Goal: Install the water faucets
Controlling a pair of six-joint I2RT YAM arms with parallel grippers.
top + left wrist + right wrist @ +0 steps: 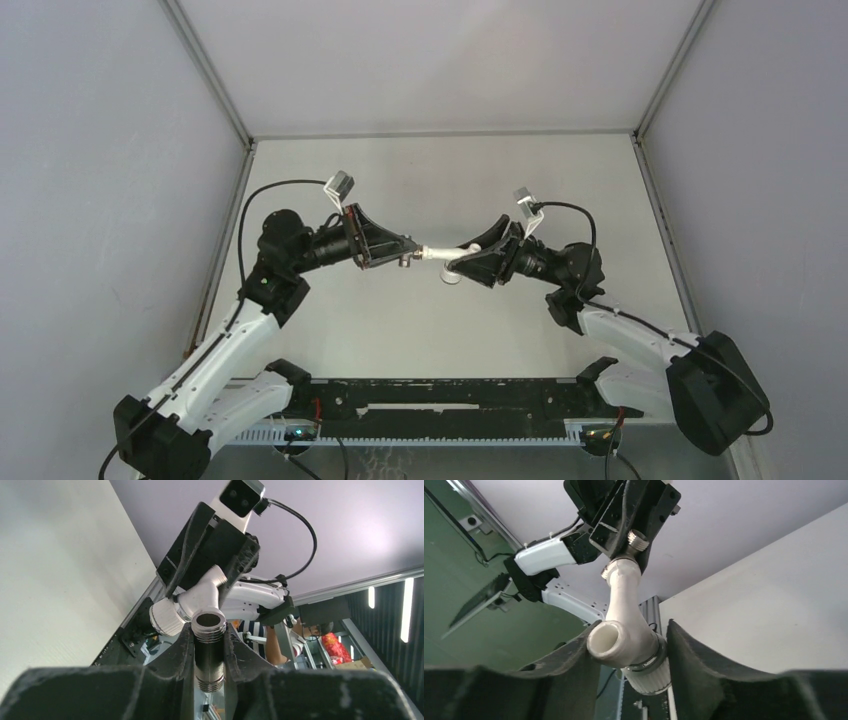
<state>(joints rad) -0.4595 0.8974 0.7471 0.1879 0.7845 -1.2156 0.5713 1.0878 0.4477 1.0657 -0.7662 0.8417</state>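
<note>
The left gripper [405,252] is shut tight on the grey metal fitting [209,652], in the air over the middle of the tabletop [400,170]. The white tap piece [623,615] meets its end. The right gripper [462,262] sits around the white tap piece, but I cannot tell if it squeezes. I think this is the joining step: next, grip and twist it on straight

A pale worktop [420,330] lay inside a booth of plain grey walls: a back wall [440,60] at 12 o'clock, a left wall [90,200] at 9 and a right wall [770,180] at 3. Aluminium posts [208,70] slanted up from the two far corners. A black rail [450,398] ran along the worktop's near edge at 6 o'clock. In the left wrist view, beyond the booth, a person in a striped shirt [248,628] showed at about 5 o'clock. A red object [332,645] sat near them at 4, and strip lights [411,609] glowed at 3.
</note>
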